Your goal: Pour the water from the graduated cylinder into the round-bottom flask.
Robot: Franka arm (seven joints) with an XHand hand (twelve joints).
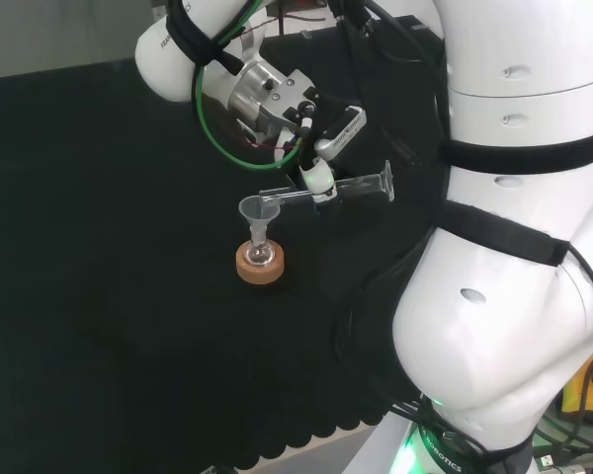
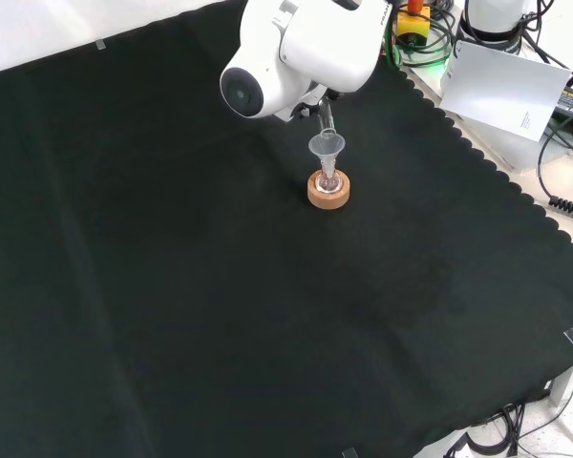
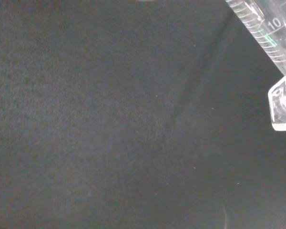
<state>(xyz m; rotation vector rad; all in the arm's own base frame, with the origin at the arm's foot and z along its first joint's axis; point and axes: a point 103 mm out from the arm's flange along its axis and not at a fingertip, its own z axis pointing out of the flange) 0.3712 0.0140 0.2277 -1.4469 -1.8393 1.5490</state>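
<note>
A: The bench is covered with a black cloth (image 2: 220, 286), and it has a scalloped edge at the right side of the front view. Near the middle stands a cork ring (image 1: 260, 265). Why is it there?

B: It is a stand. The round-bottom flask (image 1: 262, 255) has no flat base, so the ring keeps it upright. In its neck sits a clear funnel (image 1: 259, 210), because the neck is narrow and the wide mouth of the funnel catches the stream.

A: And the graduated cylinder (image 1: 331, 190)?

B: The hand (image 1: 319, 178) holds it around the middle, with the fingers closed on it. In the head view it lies almost level, the foot to the right and the lip at the left, just over the rim of the funnel. I judge that this is the pouring position: the lip must stand above the funnel so that the water falls inside and not on the cloth.

A: Is water still in the cylinder?

B: I cannot tell. The glass is clear, and no stream is visible. In the wrist view I see the printed scale and the foot of the cylinder against the cloth, nothing more.

A: What could go wrong?

B: If the lip moves past the rim, the water will miss. Also the funnel only rests in the neck, so a touch could tip it.
</note>
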